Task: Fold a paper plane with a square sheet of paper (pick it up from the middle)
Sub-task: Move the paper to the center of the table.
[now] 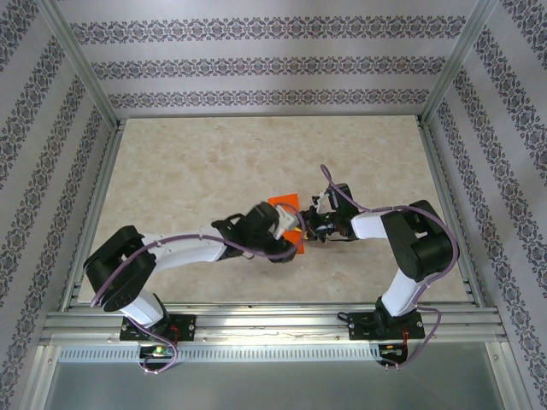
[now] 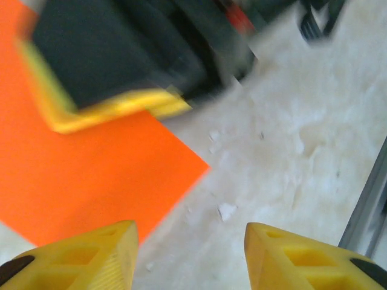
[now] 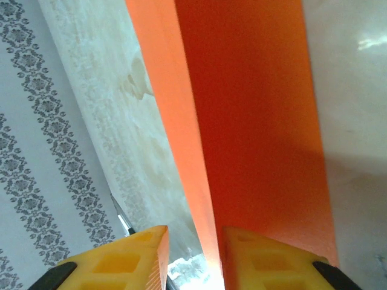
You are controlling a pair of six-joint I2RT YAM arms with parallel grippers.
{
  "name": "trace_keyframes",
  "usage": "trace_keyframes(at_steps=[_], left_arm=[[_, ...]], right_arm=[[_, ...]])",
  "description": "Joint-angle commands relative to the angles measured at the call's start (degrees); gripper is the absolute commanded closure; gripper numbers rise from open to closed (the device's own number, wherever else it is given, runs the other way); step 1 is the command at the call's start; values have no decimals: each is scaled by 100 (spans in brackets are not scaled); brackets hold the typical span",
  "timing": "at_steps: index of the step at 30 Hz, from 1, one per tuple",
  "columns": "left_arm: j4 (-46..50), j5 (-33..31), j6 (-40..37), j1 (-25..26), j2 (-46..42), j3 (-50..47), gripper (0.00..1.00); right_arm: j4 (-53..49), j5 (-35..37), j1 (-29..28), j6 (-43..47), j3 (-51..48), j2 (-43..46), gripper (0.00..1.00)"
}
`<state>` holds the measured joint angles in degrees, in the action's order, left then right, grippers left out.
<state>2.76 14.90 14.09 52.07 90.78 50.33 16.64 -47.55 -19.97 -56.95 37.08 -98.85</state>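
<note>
The right gripper [image 3: 193,257] straddles the paper's [image 3: 254,121] raised fold at mid-table [image 1: 214,171], fingers narrowly apart; whether it pinches, I cannot tell. The left gripper [image 2: 190,254] hangs half-open and empty, probably freed to press the crease.

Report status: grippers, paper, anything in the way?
Left gripper open, beside paper, holding nothing. Right gripper has paper's edge between its fingers; grip unclear. Grippers crowd each other over paper.

The paper [image 3: 254,121] is thin, matt and bright orange, smooth with one sharp crease. The fingers [image 2: 91,260] are matt yellow plastic with moulded hollows. The table [image 1: 214,162] is smooth marbled beige with a faint sheen, and its rails [image 1: 273,323] are brushed metal.
</note>
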Motion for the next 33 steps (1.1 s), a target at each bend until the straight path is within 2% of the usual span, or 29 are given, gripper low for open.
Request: trace_keyframes(at_steps=[1, 6, 11, 18, 26, 31, 33], left_arm=[[72, -1427, -776, 386, 186, 173, 49], [169, -2345, -1296, 900, 731, 500, 45], [424, -2832, -1372, 1150, 1192, 904, 43], [561, -3338, -1384, 1226, 1494, 1137, 43], [453, -3385, -1443, 1225, 1438, 1073, 50], [415, -3286, -1470, 1226, 1380, 1024, 63], [415, -3259, -1438, 1220, 1348, 1010, 71]], right_arm=[[129, -141, 81, -19, 115, -3, 71], [126, -158, 89, -31, 115, 6, 71], [85, -166, 107, -9, 111, -12, 71], [102, -141, 107, -47, 89, 41, 71], [67, -141, 116, -37, 115, 41, 71], [31, -106, 116, -34, 115, 41, 71], [24, -105, 116, -28, 115, 48, 71]])
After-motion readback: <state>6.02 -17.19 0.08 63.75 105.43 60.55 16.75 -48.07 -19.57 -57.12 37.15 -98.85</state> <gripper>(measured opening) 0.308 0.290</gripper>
